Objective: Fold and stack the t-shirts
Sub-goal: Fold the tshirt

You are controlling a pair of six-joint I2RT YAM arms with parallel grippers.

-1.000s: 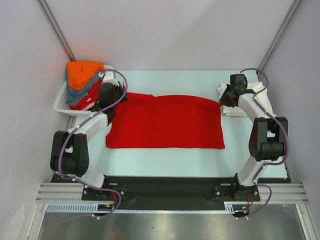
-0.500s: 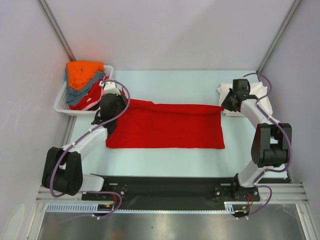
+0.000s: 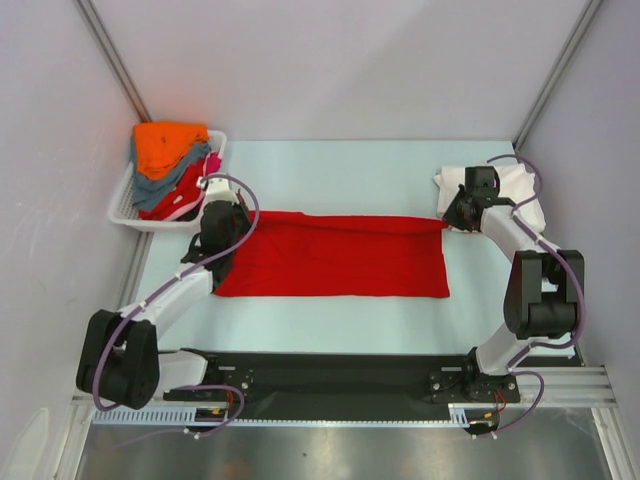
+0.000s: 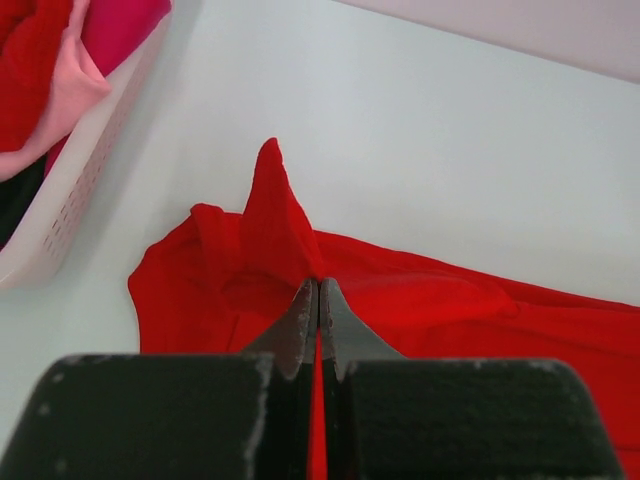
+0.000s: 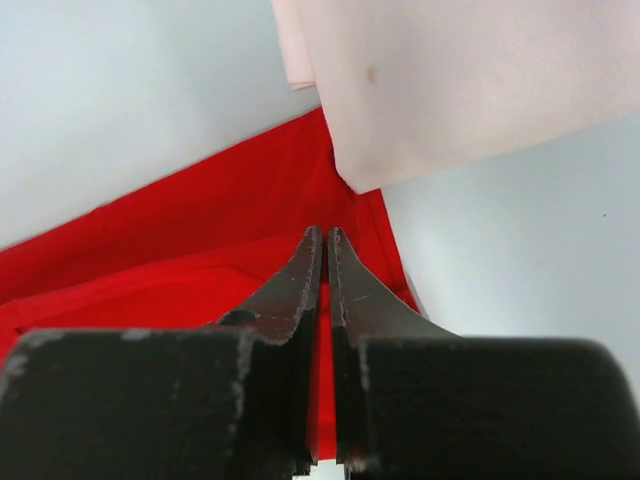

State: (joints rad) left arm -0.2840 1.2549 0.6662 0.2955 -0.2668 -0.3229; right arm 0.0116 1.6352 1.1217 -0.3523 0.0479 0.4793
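The left gripper [image 4: 318,290] is pinched on a soft peak of the red t-shirt [image 3: 335,255]; the right gripper [image 5: 325,245] clamps its other far corner. The smooth cloth lies as a long rectangle on the table [image 3: 340,170], beside the folded cream-white t-shirt [image 3: 520,190] and near the white mesh basket [image 3: 125,205].

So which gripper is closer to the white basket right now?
Left. The left gripper pinches the red shirt's far left corner, just beside the basket. The right gripper holds the shirt's far right corner, across the table by the cream shirt.
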